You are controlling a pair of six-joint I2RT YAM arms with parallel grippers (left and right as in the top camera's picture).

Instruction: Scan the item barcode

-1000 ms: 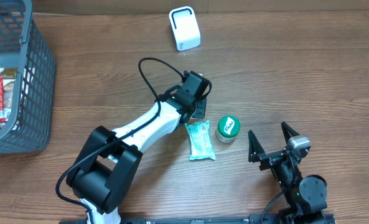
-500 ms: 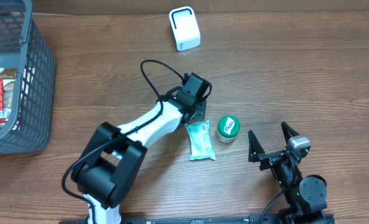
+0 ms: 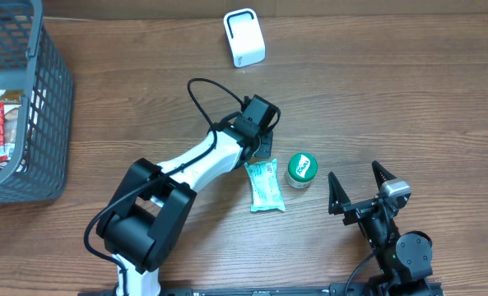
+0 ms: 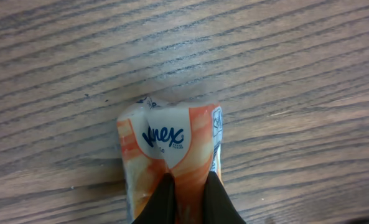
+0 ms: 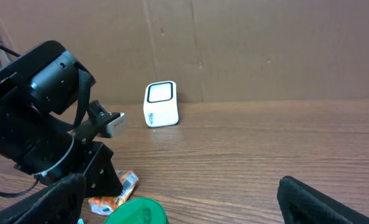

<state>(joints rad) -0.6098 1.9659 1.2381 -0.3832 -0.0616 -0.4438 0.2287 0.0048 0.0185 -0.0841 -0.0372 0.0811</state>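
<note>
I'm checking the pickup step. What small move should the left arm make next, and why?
Probably a short lift straight up. The left gripper looks shut on the end of the tissue pack, which lies flat on the table. The white scanner stands well apart from it, so the pack must come off the wood first.
</note>
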